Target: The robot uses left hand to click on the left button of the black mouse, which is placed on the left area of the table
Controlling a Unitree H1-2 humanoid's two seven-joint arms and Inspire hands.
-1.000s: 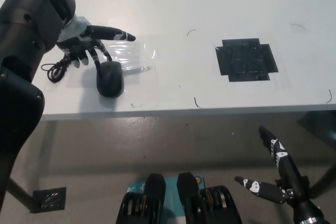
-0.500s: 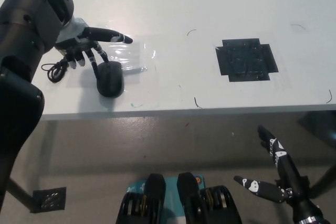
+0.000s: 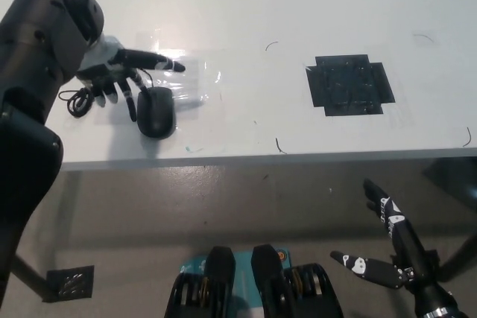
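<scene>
Right hand [image 3: 395,258] idles low beside the table edge, fingers spread, grasping nothing. Left hand [image 3: 119,72] hovers at the far-left end of the black mouse [image 3: 156,111], fingers splayed and released — one stretched out past the mouse, another with its tip at the left button, the rest curling down just beside it. Best approach, imo: bring one fingertip down on the left button only, light press, w/o nudging the body. Mouse is low, rounded, matte black — cable [image 3: 74,100] coiled left of the fingers.

Both hands [image 3: 123,72] [image 3: 387,247] open, fingers spread
</scene>
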